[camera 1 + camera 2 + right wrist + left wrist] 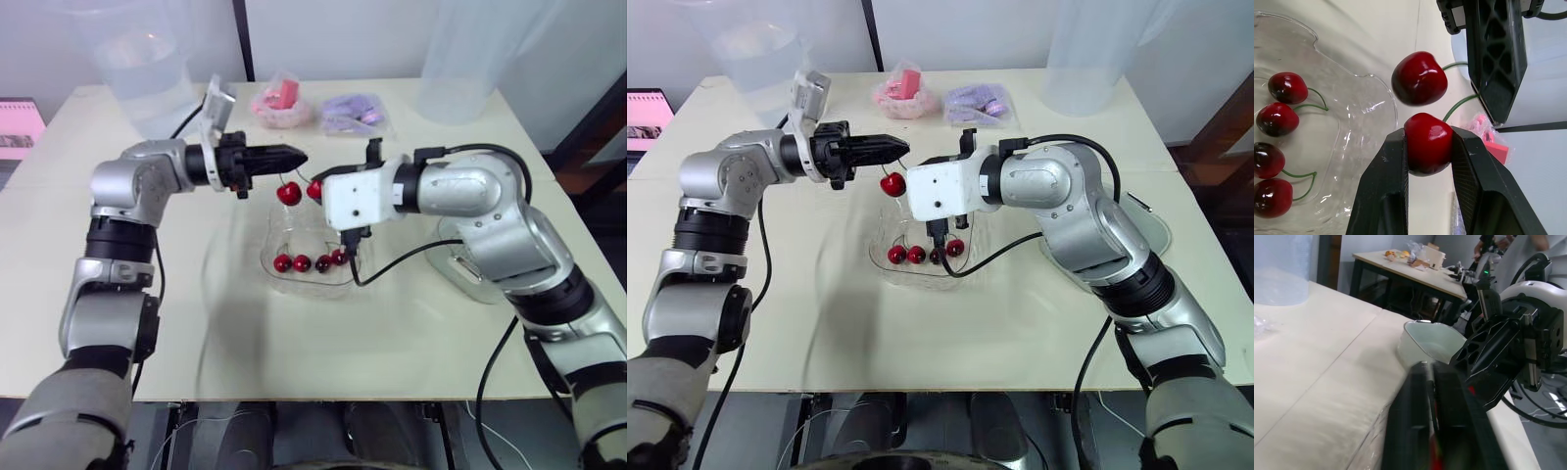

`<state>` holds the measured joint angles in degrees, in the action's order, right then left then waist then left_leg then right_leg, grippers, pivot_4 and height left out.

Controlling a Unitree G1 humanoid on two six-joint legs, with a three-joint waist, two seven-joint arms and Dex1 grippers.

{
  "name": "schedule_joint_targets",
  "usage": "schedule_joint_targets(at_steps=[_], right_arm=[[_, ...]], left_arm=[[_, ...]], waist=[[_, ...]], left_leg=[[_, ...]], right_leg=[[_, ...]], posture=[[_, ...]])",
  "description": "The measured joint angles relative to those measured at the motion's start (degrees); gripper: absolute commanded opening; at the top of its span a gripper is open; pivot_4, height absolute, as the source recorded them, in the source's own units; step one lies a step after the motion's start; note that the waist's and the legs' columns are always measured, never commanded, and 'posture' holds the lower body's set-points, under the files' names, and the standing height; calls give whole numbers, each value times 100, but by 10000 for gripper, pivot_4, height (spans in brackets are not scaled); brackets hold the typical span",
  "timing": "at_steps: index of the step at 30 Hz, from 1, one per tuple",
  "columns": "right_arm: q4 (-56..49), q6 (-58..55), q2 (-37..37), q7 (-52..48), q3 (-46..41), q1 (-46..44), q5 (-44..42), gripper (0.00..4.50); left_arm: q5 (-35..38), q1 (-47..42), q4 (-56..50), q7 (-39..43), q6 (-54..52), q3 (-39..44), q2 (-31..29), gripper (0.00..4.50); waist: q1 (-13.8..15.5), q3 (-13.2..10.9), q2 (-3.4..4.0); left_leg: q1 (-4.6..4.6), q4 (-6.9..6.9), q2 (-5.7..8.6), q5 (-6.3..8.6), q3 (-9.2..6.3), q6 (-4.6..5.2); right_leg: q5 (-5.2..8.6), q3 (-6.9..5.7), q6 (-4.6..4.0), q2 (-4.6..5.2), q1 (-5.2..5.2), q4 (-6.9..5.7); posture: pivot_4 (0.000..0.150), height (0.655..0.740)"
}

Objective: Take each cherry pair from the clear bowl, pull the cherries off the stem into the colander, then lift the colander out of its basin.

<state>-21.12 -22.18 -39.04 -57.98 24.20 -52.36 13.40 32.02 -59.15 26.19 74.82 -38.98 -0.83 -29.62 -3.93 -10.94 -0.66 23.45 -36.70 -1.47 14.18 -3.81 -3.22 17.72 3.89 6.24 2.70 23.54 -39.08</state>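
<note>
Right gripper [1427, 133] is clamped on one cherry [1426, 151] of a pair, and left gripper [297, 155] is pinched tight on the stem [1458, 105], well above the table! White basin [1420, 335] beside the right arm looks empty, and I can't tell colander from basin. Clear bowl [1359, 127] holds four more cherries [302, 262]. Early going: nearly all the pulling remains, then the lift.

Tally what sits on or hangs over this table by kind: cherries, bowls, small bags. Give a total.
Glossy red cherries: 6 (2 held aloft, 4 in the bowl)
Clear scalloped plastic bowl: 1
Small clear plastic bags: 2 (one with pink contents, one with purple)
Total: 9
</note>
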Motion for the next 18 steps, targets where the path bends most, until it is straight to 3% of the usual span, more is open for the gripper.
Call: schedule_joint_targets(at_steps=[4,8,11,12,18], right_arm=[[-2,-14,0,-26,-22,0,0,8393],[-136,-426,44,-131,-170,74,-208,26132],[-293,-1485,223,-338,-602,226,-895,41705],[-346,-2005,309,-398,-852,228,-1246,44363],[-78,-4712,1046,-261,-2142,-368,-2867,44363]], left_arm=[[43,0,-8,-27,-71,59,7,251],[53,0,-7,-66,-36,189,5,0],[50,-11,-8,-22,13,238,-144,0],[46,-21,-8,12,59,239,-177,0],[-29,-152,-253,262,280,188,-300,0]], waist=[[-1,0,0],[3,0,0],[-3,0,0],[4,0,0],[-1,0,1]], left_leg=[[0,0,0,0,0,0],[0,-2,0,0,-1,0],[0,-4,0,0,-2,0],[0,-4,0,0,-4,0],[0,-4,0,1,-7,2]], right_leg=[[0,0,0,0,0,0],[0,0,0,0,-1,-1],[0,0,0,0,-1,-3],[0,-1,0,0,-3,-4],[0,-2,-1,-2,-4,-5]], posture=[[1500,7348],[1500,7348],[1500,7348],[1500,7348],[1500,7348]])
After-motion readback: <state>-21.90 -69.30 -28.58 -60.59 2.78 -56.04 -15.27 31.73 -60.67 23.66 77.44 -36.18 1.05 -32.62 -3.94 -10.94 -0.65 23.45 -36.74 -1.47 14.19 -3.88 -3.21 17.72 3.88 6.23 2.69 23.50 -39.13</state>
